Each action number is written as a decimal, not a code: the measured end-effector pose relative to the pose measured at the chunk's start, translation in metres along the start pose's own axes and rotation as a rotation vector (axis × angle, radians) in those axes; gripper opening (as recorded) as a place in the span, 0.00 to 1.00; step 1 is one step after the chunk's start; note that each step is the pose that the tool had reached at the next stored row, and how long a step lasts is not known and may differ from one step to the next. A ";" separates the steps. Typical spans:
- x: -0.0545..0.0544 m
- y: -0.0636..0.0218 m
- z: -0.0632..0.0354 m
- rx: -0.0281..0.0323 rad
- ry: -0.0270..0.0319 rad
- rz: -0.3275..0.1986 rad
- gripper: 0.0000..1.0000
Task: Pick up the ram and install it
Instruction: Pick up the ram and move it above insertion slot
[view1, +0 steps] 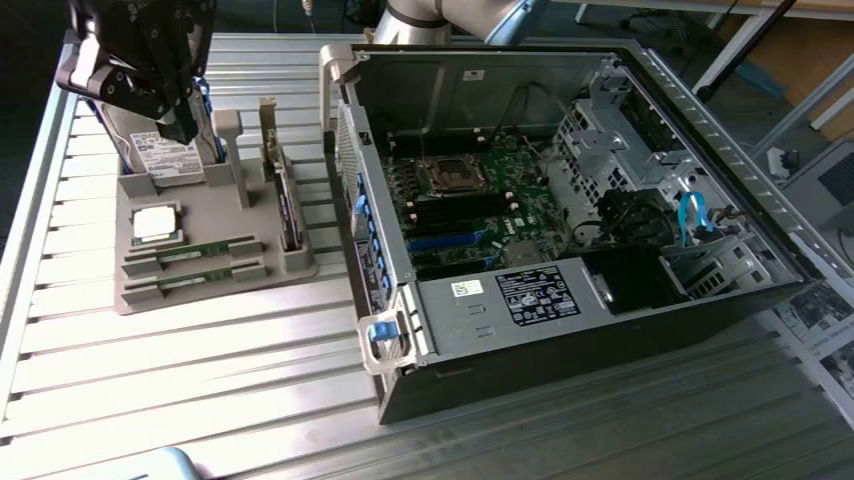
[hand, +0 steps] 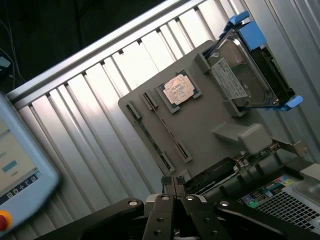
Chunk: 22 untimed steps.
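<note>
- Above the grey tray on the worktop, the tool hung with its fingers pressed together, holding nothing.
- Two ram sticks lay in the tray's slots, just beside the processor chip, well apart from the tool.

Matt plastic tray, ribbed metal table

Matte black fingers on black linkages dotted with silver screws; the arm is silvery-grey.
</note>
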<state>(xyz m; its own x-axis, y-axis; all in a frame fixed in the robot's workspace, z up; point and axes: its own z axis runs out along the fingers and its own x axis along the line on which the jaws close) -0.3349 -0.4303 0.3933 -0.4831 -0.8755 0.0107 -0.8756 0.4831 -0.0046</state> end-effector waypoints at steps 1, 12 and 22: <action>0.000 0.0000 0.0000 0.0003 0.0004 -0.005 0.11; 0.000 0.0000 0.0000 0.0041 0.0060 -0.065 0.11; 0.000 0.0000 0.0000 0.0078 0.0112 -0.119 0.11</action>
<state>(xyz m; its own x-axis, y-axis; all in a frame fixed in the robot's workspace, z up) -0.3349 -0.4303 0.3932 -0.3755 -0.9266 0.0229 -0.9268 0.3753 -0.0104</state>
